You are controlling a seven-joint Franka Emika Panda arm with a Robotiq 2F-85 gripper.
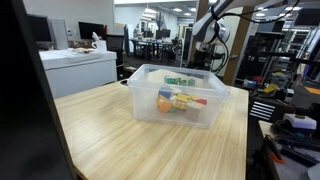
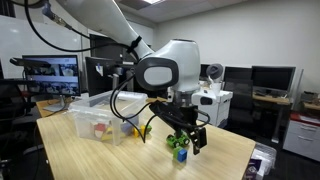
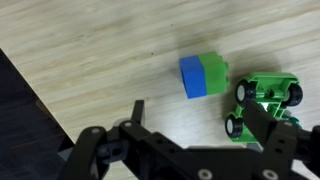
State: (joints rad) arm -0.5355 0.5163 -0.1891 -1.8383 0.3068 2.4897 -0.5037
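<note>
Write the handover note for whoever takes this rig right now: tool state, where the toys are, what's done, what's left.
Tool: open, holding nothing, low over the table.
Blue-and-green block: on the table, just ahead of the open jaws in the wrist view.
Green toy car: on the table beside the block, close to one finger; whether they touch cannot be told.
Clear bin: apart from both, with other toys inside.
Done: tool is positioned over the two toys.
Left: nothing gripped yet; block and car both lie outside the bin.
</note>
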